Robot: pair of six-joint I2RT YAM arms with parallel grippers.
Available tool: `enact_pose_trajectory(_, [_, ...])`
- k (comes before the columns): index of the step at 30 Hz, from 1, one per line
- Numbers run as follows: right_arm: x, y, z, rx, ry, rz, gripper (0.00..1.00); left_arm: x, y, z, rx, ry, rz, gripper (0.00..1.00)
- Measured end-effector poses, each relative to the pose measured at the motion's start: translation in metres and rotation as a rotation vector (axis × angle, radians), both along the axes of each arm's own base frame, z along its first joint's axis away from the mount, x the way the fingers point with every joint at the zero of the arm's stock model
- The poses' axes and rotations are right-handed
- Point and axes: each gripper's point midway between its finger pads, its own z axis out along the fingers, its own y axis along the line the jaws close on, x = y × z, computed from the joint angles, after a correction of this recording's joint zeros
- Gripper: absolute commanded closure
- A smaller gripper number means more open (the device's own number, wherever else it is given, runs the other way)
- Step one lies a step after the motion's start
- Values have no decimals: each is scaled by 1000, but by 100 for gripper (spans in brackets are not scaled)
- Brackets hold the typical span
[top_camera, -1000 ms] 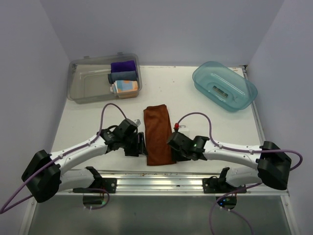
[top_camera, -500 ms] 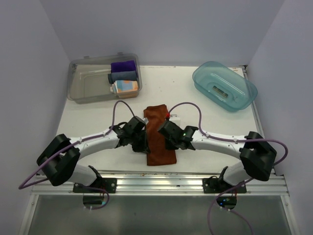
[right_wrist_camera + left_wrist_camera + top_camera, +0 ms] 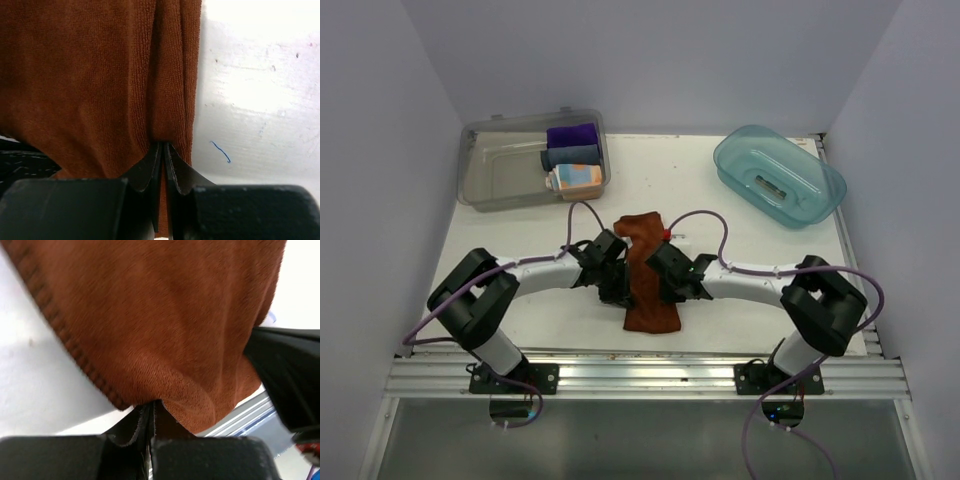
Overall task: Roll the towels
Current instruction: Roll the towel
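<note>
The rust-brown towel (image 3: 645,272) lies lengthwise on the white table, pinched narrow at its middle and rumpled at its far end. My left gripper (image 3: 618,289) is shut on its left edge; the left wrist view shows the fold of the rust-brown towel (image 3: 165,330) caught at the left gripper (image 3: 151,407). My right gripper (image 3: 666,287) is shut on the right edge, and the right wrist view has the rust-brown towel (image 3: 95,75) running down between the right gripper (image 3: 163,148) jaws. The patterned towel (image 3: 576,178) sits rolled in the clear bin.
The clear bin (image 3: 500,175) at the back left also holds a purple cloth (image 3: 571,135) and a grey-blue cloth (image 3: 570,156). A teal tub (image 3: 778,175) stands at the back right. A metal rail (image 3: 640,375) runs along the near edge.
Both grippers have swung in from the sides to the brown towel and shut on its long edges. The towel is now bunched narrower and its far end has crumpled.
</note>
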Motion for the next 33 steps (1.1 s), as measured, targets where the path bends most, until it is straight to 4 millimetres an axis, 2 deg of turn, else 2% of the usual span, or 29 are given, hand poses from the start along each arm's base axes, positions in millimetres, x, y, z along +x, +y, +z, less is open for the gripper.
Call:
enact_pose_trajectory(5, [17,10,1,37,1,-30,92,17,-8,1,-12,-12,-15,100])
enact_pose_trajectory(9, [24,11,4,52,-11,-41,91,25,-2,3,11,-49,-12,100])
enact_pose_trajectory(13, [15,0,14,63,-21,-42,86,31,18,8,93,-103,2,100])
enact_pose_trajectory(16, [6,-7,37,103,-51,-35,83,32,31,15,132,-126,11,100])
enact_pose_trajectory(19, [0,-2,58,162,-87,-14,83,32,35,27,123,-155,11,100])
enact_pose_trajectory(21, [-5,3,59,170,-85,4,83,32,34,36,102,-174,11,100])
enact_pose_trajectory(22, [-9,4,56,168,-73,13,83,31,34,38,95,-178,10,97])
enact_pose_trajectory(24, [-18,5,46,155,-44,26,80,29,34,42,85,-184,8,81])
enact_pose_trajectory(25, [-23,5,40,145,-28,33,78,27,35,42,82,-182,11,67])
enact_pose_trajectory(28, [-40,5,26,130,18,56,71,14,42,41,67,-169,27,51])
enact_pose_trajectory(33, [-57,8,18,138,57,79,64,-9,52,29,44,-120,41,50])
